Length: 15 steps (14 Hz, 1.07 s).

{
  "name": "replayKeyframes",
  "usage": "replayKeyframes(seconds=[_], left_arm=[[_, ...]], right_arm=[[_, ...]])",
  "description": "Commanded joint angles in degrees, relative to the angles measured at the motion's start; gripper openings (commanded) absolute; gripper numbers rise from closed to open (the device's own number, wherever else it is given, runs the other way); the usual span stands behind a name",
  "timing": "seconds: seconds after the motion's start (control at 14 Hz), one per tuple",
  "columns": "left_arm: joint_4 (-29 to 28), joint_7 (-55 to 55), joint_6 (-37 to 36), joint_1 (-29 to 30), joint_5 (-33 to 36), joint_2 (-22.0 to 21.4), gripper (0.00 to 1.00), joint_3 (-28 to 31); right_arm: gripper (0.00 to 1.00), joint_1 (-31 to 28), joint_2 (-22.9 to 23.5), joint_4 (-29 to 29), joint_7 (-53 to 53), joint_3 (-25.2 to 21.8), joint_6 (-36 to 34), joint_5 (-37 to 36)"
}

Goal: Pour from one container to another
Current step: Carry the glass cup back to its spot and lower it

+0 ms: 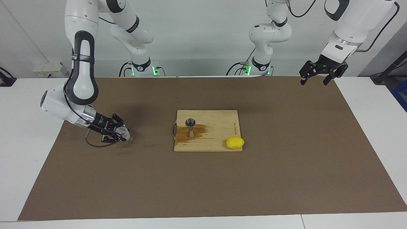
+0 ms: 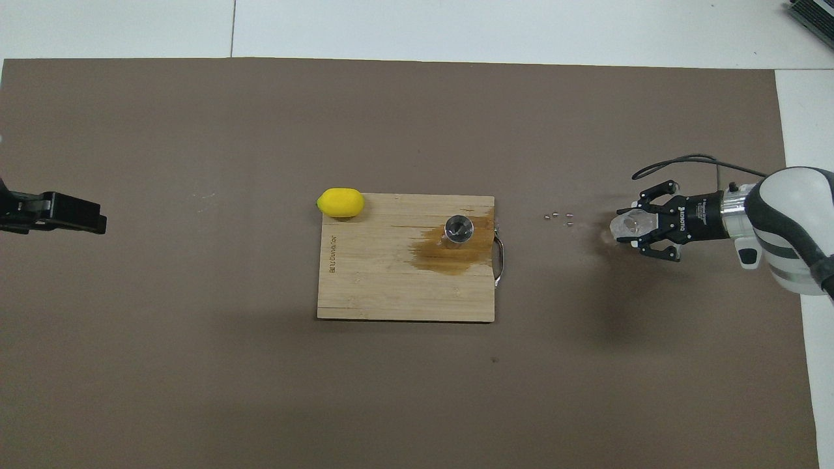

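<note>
Clear cup in my right gripper, metal jigger standing on the board

My right gripper [image 1: 121, 135] is clamped on the small clear cup [image 1: 123, 133], tipped onto its side low over the brown mat toward the right arm's end of the table, well apart from the cutting board [image 1: 219, 140]. The silver hourglass jigger [image 1: 190, 127] stands upright on the board near the handle end, open mouth up, its foot in a brown wet stain [image 1: 194, 133] spread across the wood.
</note>
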Motion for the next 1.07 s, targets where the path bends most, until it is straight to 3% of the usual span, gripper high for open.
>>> replayKeyframes(seconds=[0.0,0.21,0.36,0.43,0.5,0.57,0.64,1.0], left_arm=[[-2.1,0.5,1.0,0.6,-0.5,-1.8,1.0,-0.2],[-2.1,0.5,1.0,0.6,-0.5,-1.8,1.0,-0.1],[-2.1,0.5,1.0,0.6,-0.5,-1.8,1.0,-0.2],[-2.1,0.5,1.0,0.6,-0.5,-1.8,1.0,-0.2],[-2.1,0.5,1.0,0.6,-0.5,-1.8,1.0,-0.2],[-2.1,0.5,1.0,0.6,-0.5,-1.8,1.0,-0.2],[-2.1,0.5,1.0,0.6,-0.5,-1.8,1.0,-0.2],[-2.1,0.5,1.0,0.6,-0.5,-1.8,1.0,-0.2]], right_arm=[[0.0,-0.3,0.0,-0.8,-2.0,0.9,-0.8,1.9],[0.04,0.8,-0.4,-2.6,-2.4,0.9,-0.1,1.8],[0.39,0.8,-0.7,-3.4,-3.4,0.8,0.3,1.4],[0.66,0.9,-0.8,-3.5,-5.3,0.8,0.2,1.2],[0.76,1.0,-0.9,-3.9,-6.3,0.8,0.2,1.0],[0.94,1.2,-1.1,-4.4,-6.3,0.7,0.2,0.7],[0.99,1.3,-1.1,-4.5,-6.2,0.6,0.3,-0.8],[1.0,0.2,-2.9,-4.1,-5.8,0.2,0.6,-7.9]])
